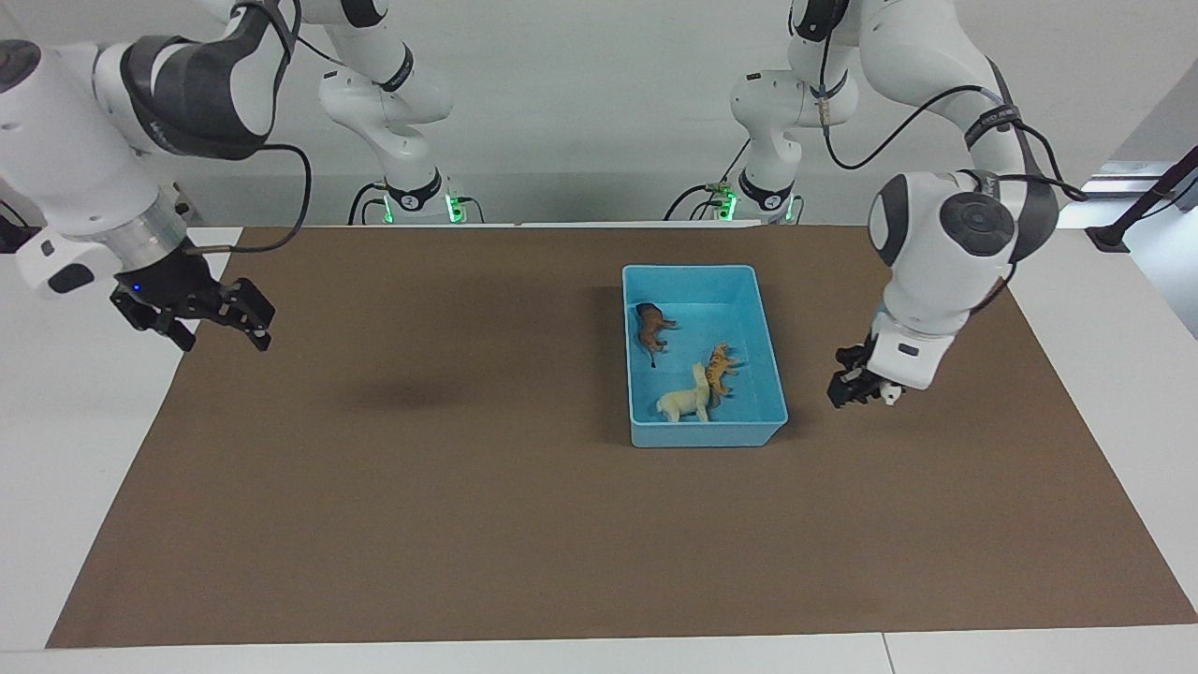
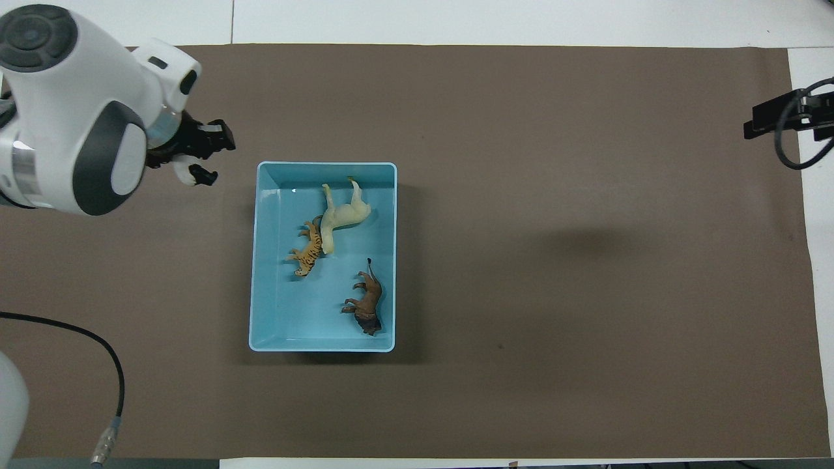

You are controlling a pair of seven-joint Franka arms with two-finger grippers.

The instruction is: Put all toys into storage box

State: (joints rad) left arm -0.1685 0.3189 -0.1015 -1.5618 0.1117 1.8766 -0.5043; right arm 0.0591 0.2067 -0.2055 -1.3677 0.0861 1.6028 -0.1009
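The left gripper point(image 1: 863, 391) pinches the panda point(image 1: 889, 396) at the box's point(image 1: 772, 374) three o'clock, seen facing; a shallow hold could drop it short of the box. The right gripper point(image 1: 245, 323), spread, is still moving away from the box.
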